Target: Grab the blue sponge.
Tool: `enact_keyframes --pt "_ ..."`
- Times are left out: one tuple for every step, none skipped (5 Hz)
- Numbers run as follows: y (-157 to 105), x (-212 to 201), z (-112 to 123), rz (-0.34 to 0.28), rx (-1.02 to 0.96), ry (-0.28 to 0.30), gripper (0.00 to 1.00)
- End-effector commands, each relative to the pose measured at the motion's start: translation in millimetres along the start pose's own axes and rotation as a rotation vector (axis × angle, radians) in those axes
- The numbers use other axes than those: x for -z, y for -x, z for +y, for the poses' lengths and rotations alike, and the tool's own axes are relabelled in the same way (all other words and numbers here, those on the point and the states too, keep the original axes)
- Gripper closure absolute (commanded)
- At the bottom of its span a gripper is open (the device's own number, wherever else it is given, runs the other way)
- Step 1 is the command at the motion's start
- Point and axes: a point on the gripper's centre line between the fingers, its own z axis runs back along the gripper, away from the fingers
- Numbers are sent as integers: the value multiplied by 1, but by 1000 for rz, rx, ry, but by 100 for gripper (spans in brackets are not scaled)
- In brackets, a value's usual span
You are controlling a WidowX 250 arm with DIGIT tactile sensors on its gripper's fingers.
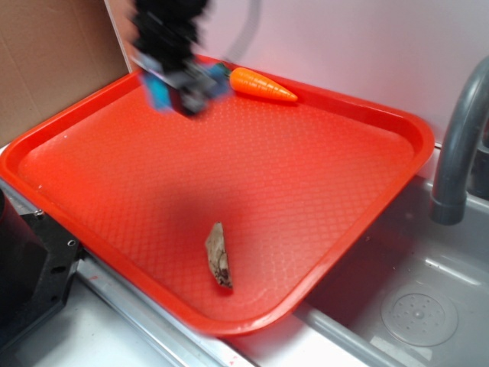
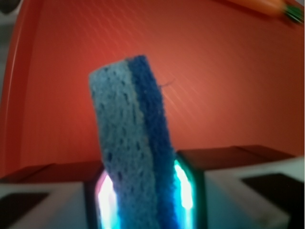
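The blue sponge (image 2: 133, 143) fills the middle of the wrist view, a porous block with a light blue face and a darker blue side, standing up between the two glowing pads. My gripper (image 2: 145, 191) is shut on it. In the exterior view the gripper (image 1: 183, 88) is blurred and hangs above the far left part of the red tray (image 1: 321, 191), with bits of blue sponge (image 1: 159, 92) showing at its tip. The sponge is lifted off the tray.
An orange toy carrot (image 1: 262, 85) lies at the tray's far edge, just right of the gripper. A brown wood-like sliver (image 1: 218, 254) lies near the tray's front edge. A grey faucet (image 1: 458, 138) and a sink basin (image 1: 412, 306) are at the right.
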Motion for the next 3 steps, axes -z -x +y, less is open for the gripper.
enact_keyframes --pt "38 -64 60 -152 -151 -110 100" --pt "35 -63 65 -152 -191 -135 100" --pt "29 -54 62 -118 -187 -141 100"
